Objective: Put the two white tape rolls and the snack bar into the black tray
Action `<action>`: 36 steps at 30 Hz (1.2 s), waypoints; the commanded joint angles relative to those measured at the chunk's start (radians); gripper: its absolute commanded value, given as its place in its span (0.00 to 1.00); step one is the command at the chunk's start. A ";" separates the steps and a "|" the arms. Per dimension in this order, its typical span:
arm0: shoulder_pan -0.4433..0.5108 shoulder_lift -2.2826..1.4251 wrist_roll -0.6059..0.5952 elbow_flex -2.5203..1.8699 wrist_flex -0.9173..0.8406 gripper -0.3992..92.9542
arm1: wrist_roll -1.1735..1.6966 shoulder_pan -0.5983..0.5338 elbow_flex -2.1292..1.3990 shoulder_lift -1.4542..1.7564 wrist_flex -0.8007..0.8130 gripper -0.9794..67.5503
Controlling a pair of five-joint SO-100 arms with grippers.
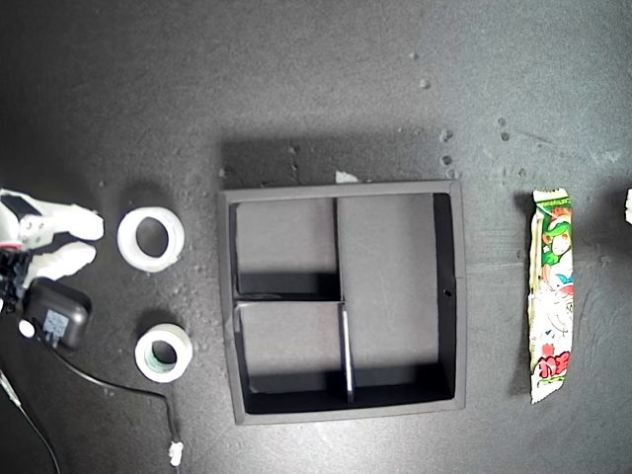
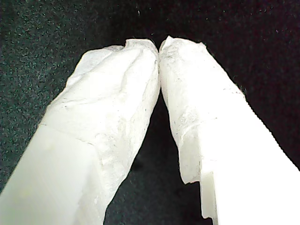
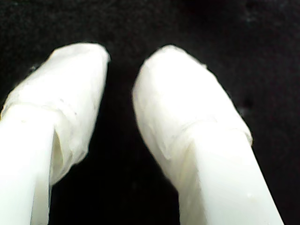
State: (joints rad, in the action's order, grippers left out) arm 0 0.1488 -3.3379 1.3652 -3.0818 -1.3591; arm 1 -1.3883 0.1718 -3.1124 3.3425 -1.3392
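Note:
The black tray (image 1: 336, 190) sits mid-table in the exterior view, with two small sections and one long one. On the mat to its left lie the wide white tape roll (image 1: 126, 237) and the smaller tape roll with a pale green core (image 1: 142, 354). The snack bar (image 1: 551, 296) lies lengthwise on the mat to the tray's right. My first gripper (image 2: 159, 49) is shut, tips touching, nothing held. My second gripper (image 3: 119, 70) is open over bare dark mat. At the exterior view's left edge an arm's white gripper (image 1: 97, 240) stands just left of the wide roll, fingers apart.
A black box (image 1: 57, 314) with a cable (image 1: 118, 387) lies at the exterior view's lower left, between the arm and the smaller roll. A white sliver (image 1: 628, 205) shows at that view's right edge. Small crumbs dot the mat above the tray.

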 commanded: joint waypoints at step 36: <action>0.173 0.005 -0.229 0.236 0.402 0.10 | 0.348 -0.216 -0.012 0.009 0.377 0.01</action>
State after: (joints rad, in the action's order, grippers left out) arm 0 0.3206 -3.3379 1.1566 -2.9207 -0.9894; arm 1 -1.3975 -0.0522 -3.1124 3.3456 -0.9971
